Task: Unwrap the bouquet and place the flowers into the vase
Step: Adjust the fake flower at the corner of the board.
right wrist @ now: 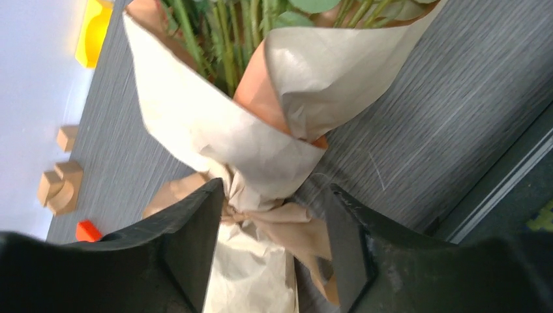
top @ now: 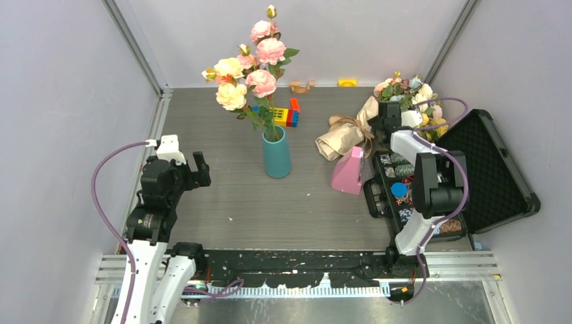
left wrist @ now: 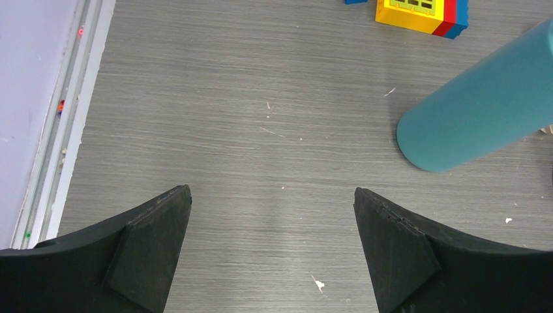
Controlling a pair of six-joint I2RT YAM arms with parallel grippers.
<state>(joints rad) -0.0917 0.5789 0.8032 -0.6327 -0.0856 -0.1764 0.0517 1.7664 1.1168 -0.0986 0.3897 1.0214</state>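
ok so the right gripper [right wrist: 274, 195] is moving in above the cinched neck of the bouquet [right wrist: 215, 130], one finger on each side, right where the ribbon [right wrist: 251, 212] bunches the kraft paper together. The one finger [right wrist: 195, 241] is over the paper, not pressed against it. The other has a sliver of table showing beside it, and the gripper is still open, not clamping.

The bouquet lies on its side on the table [left wrist: 261, 98], paper and ribbon still on, green stems [right wrist: 228, 39] poking out of the open cone. In the overhead view its flowers [top: 413, 98] point to the back right, next to the open black case [top: 489, 169]. A pink wedge box [top: 349, 172] sits just in front of the wrapped end.

The vase [top: 276, 154] stands upright near the middle of the table, well left of the bouquet, with tall pink and peach roses [top: 260, 64] in it. Some toy blocks [top: 287, 115] sit right behind it.

The left gripper [left wrist: 270, 195] hangs over bare table on the left, fingers spread wide with nothing between them and the vase off to its right.
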